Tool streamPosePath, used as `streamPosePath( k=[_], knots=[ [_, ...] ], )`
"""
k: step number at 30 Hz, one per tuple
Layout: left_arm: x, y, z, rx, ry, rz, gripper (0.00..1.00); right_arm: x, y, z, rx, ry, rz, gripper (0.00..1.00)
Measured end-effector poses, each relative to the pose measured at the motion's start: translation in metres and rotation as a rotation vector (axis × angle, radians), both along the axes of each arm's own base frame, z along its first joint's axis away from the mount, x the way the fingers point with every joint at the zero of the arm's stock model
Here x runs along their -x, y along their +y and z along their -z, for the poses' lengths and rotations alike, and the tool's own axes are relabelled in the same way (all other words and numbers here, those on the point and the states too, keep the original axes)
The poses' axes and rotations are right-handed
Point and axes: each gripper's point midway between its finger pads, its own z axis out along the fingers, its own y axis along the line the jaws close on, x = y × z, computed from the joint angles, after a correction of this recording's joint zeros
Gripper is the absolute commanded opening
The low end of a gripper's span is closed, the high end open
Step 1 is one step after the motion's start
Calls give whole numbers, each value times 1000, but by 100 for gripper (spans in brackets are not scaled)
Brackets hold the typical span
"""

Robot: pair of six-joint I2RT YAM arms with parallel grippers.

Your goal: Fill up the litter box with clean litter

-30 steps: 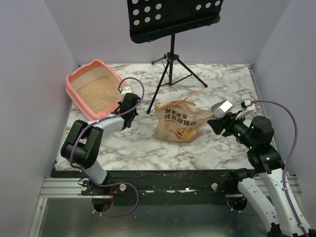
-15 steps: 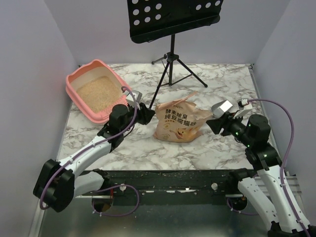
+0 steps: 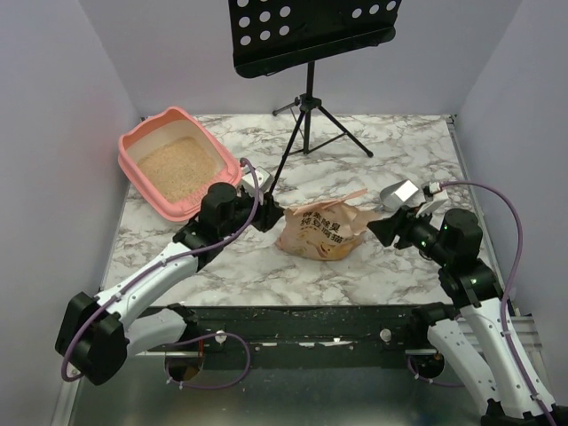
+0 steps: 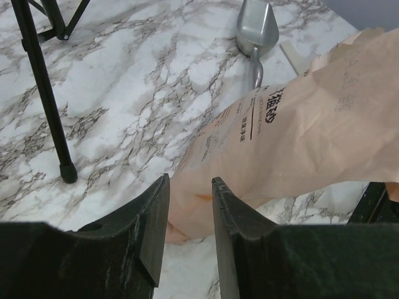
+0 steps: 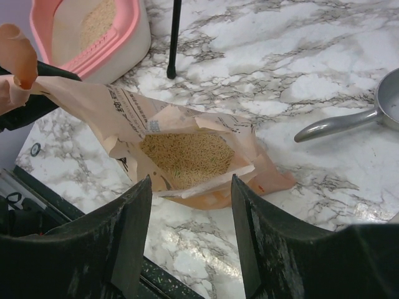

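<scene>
One litter box (image 3: 142, 188), salmon-pink, sits at the far left of the table (image 3: 399, 151), its long axis running diagonally from far left to near right, with one bed of clean litter (image 3: 176, 169) inside. Outward we list one crinkled bag (image 3: 321, 232) lying open with granules inside, one metal scoop (image 5: 349, 121), and one black music stand (image 3: 308, 98), all on grey-veined white marble between plain lavender walls. Two grippers: the left gripper (image 4: 189, 182) has its fingers narrowly parted at the bag's edge, and we cannot tell if it pinches; the right gripper (image 5: 190, 180) is spread wide and empty beside the bag's right edge.

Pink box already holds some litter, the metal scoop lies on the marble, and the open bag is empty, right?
No: the bag is not empty; the right wrist view shows tan granules in its open mouth. The litter box and scoop are as you say.
</scene>
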Motion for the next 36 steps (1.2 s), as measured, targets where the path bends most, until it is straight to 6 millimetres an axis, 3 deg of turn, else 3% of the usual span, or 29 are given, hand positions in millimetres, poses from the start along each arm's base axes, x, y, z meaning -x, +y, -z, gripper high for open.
streamPosePath(
  k=[8, 16, 22, 29, 36],
  knots=[
    [30, 18, -32, -116, -71, 68, 42, 1, 0, 5, 2, 7, 0, 62],
    [49, 27, -14, -225, -88, 161, 47, -1, 1, 3, -2, -5, -4, 62],
    [39, 22, -2, -265, -129, 186, 57, -1, 3, 6, -5, -3, -14, 62],
    [18, 8, 11, -320, -152, 231, 59, -1, 6, 10, -12, -5, -31, 62],
    [-4, 0, -6, -282, -210, 251, 59, 1, 7, 6, -20, -25, -43, 62]
  ],
)
